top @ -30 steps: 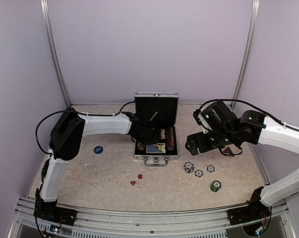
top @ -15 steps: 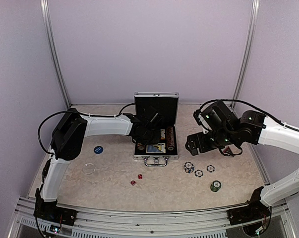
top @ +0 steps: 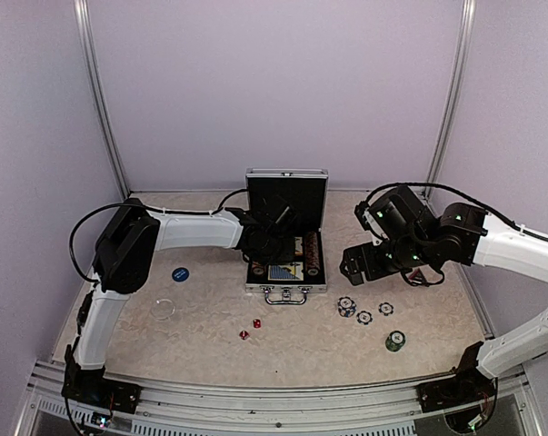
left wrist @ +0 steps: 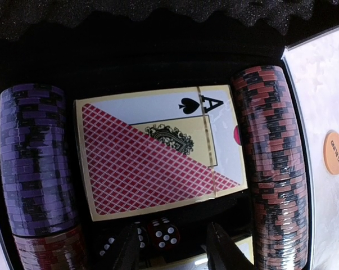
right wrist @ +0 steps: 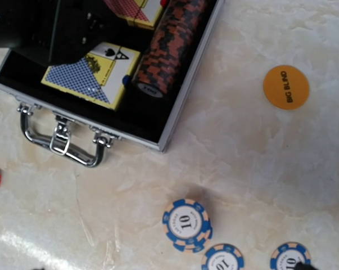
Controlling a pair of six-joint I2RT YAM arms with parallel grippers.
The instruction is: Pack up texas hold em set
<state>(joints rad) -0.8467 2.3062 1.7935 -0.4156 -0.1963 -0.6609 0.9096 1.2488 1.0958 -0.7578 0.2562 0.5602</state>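
The silver case (top: 287, 289) lies open with its lid upright. Inside it are a red-backed card deck (left wrist: 158, 152), a blue-backed deck (right wrist: 93, 70), a purple chip row (left wrist: 37, 157) and a red-black chip row (left wrist: 270, 163). My left gripper (left wrist: 175, 250) reaches into the case (top: 272, 238). Its jaws stand apart over the dice slot, where a red die (left wrist: 165, 233) lies between them, clear of the right finger. My right gripper (top: 353, 265) hovers right of the case, open and empty. Below it lie blue chips (right wrist: 186, 225) (top: 364, 317).
Two red dice (top: 256, 322) (top: 244, 334) lie in front of the case handle (right wrist: 59, 140). A green chip stack (top: 395, 341) stands at the right front. A blue disc (top: 180, 272) and a clear disc (top: 163, 309) lie left. An orange "big blind" disc (right wrist: 286, 87) lies right of the case.
The left gripper's jaws have spread wider inside the case. Neither arm has shifted in the top view.
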